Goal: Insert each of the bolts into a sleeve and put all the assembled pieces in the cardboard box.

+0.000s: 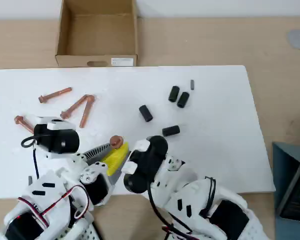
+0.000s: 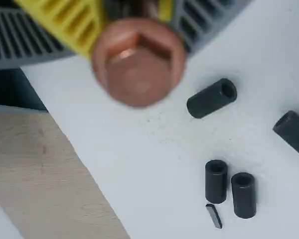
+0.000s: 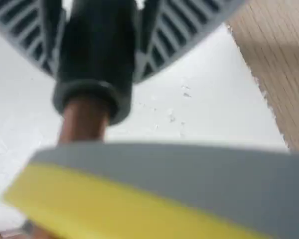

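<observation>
Above bench (image 1: 270, 60) — left gripper (image 1: 112, 150) clamps bolt (image 2: 137, 62) just behind head, right gripper (image 3: 97, 30) clamps sleeve (image 3: 97, 59), shaft tip entering. Both stiff, light, smooth — likely slippery; hold sleeve mid-body.

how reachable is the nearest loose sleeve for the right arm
Probably not yet: nothing blocks the loose sleeve, but the right gripper is shut on another sleeve with a bolt in it.
</observation>
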Tool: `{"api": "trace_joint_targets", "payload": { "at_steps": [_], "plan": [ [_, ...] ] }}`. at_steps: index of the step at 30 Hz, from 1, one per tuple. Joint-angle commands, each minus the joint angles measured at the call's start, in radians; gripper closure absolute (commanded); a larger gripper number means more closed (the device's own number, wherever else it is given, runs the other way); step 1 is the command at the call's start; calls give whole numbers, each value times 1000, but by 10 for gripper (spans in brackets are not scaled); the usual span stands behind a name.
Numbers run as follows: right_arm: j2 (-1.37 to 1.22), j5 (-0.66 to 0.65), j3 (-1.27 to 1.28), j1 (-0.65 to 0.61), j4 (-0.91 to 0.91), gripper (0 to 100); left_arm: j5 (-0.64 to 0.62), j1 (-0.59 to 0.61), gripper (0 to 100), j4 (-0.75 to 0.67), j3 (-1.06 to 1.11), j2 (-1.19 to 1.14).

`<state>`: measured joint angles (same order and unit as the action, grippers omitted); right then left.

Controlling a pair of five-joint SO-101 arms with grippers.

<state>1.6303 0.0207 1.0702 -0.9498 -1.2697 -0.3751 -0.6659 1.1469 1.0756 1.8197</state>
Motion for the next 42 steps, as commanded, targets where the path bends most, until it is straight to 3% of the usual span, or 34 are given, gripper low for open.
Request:
{"api": "trace_joint_targets", "payload": {
  "at_steps": [1, 10, 16, 42],
  "plan": [
    [4, -9, -8, -18, 29, 989, 8, -3, 993, 2, 6, 2],
    [5, -9, -8, -15, 29, 989, 8, -5, 985, 149, -6, 2],
    [4, -9, -8, -15, 29, 989, 6, -2, 819, 192, -34, 2],
    [4, -9, -7, -13, 23, 989, 12, 34, 816, 193, -184, 1]
  ]
}}
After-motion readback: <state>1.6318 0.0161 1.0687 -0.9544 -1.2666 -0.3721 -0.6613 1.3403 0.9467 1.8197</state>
